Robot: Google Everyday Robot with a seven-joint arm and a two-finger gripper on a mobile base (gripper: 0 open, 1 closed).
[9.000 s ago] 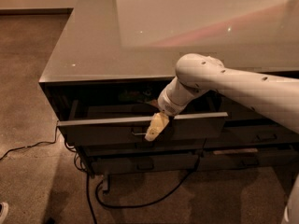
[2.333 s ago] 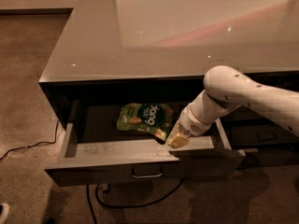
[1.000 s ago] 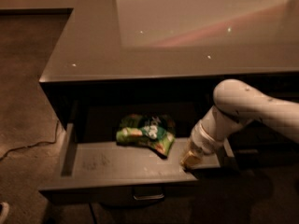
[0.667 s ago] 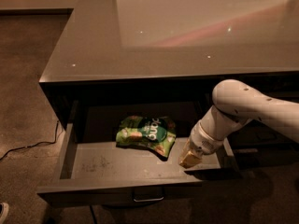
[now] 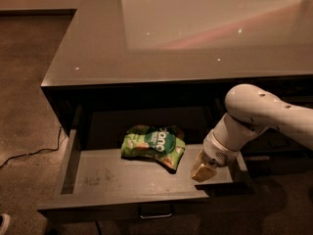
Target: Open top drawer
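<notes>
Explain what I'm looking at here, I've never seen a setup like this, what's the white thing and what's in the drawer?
This is one camera view, looking down at a dark grey cabinet from its front. The white tube on the right is a robot arm; its yellowish tip is the gripper, the part that grabs, hanging over the right front part of the top drawer. That drawer is pulled out, and a green snack bag lies on its grey floor. I see nothing in the gripper.
</notes>
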